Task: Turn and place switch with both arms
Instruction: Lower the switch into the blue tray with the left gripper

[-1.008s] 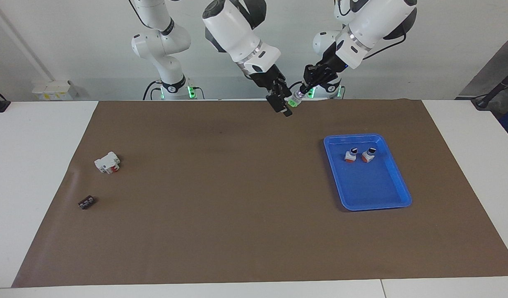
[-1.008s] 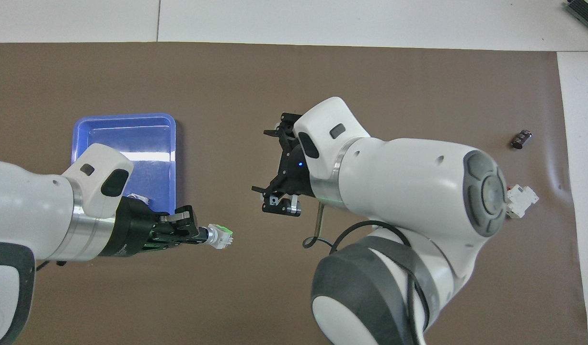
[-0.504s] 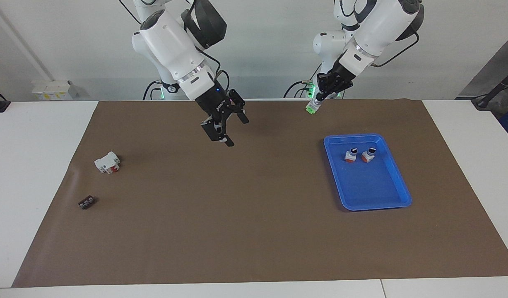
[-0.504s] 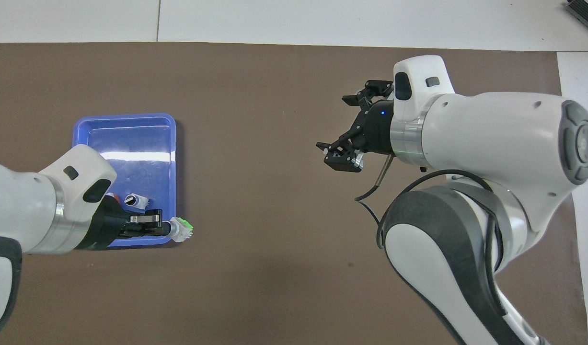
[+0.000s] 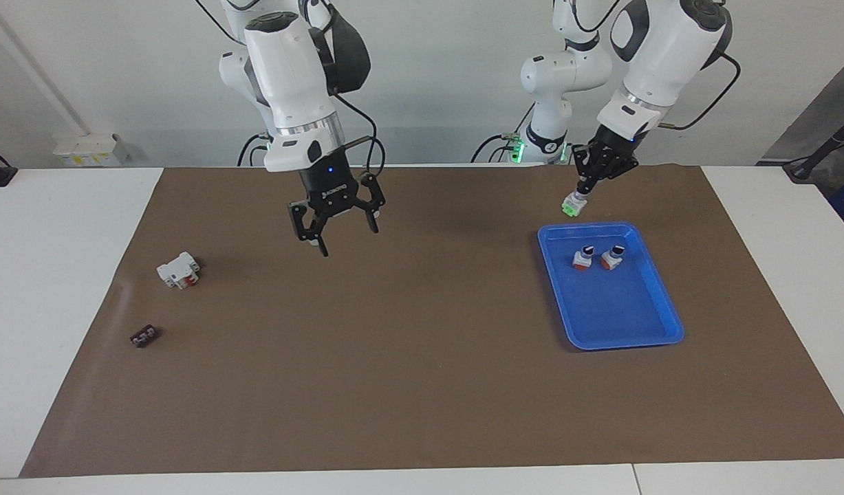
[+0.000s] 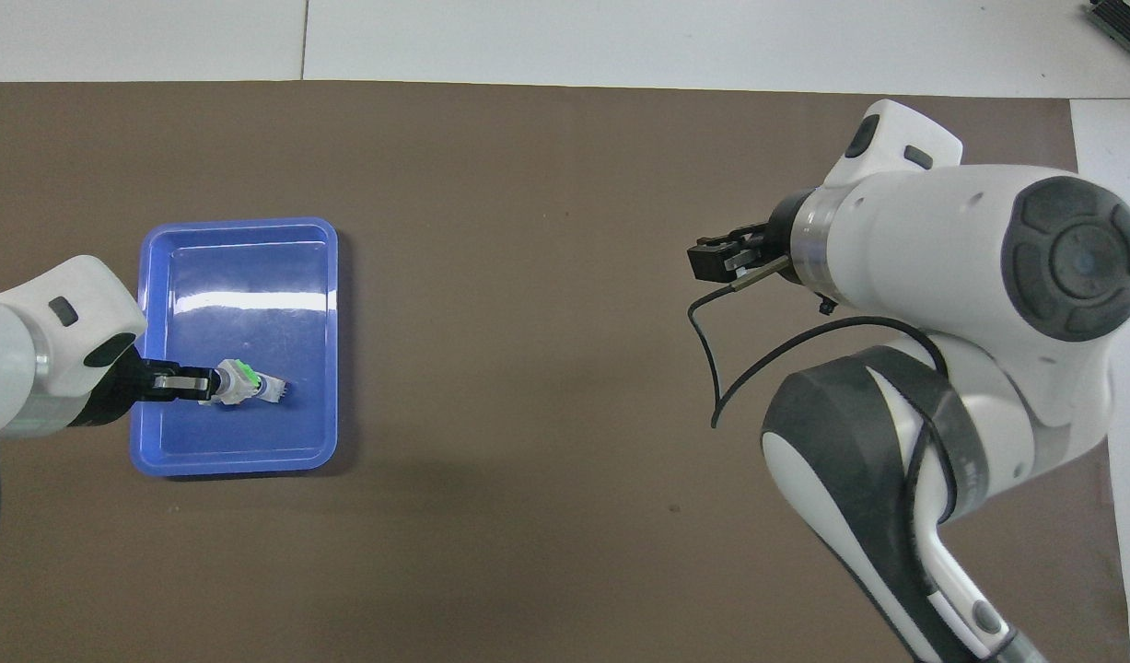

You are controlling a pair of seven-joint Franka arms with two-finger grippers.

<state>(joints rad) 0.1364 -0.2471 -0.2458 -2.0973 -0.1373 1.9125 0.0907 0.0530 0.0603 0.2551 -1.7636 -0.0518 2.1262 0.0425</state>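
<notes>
Since a second ago, both arms have parted from their meeting over the mat's robot-side edge. Nearest the robots, the left gripper (image 5: 589, 180) grips the switch (image 5: 571, 205) by its knob end, green base hanging down, over the inside of the blue tray (image 5: 673, 323). The right gripper (image 5: 336, 232) hangs with fingers spread and empty over the brown mat (image 5: 408, 357), moving. In the tray, two red-based switches (image 5: 598, 258) stand side by side. Placing well probably means lowering until the base rests flat, clear of those two, before releasing.
</notes>
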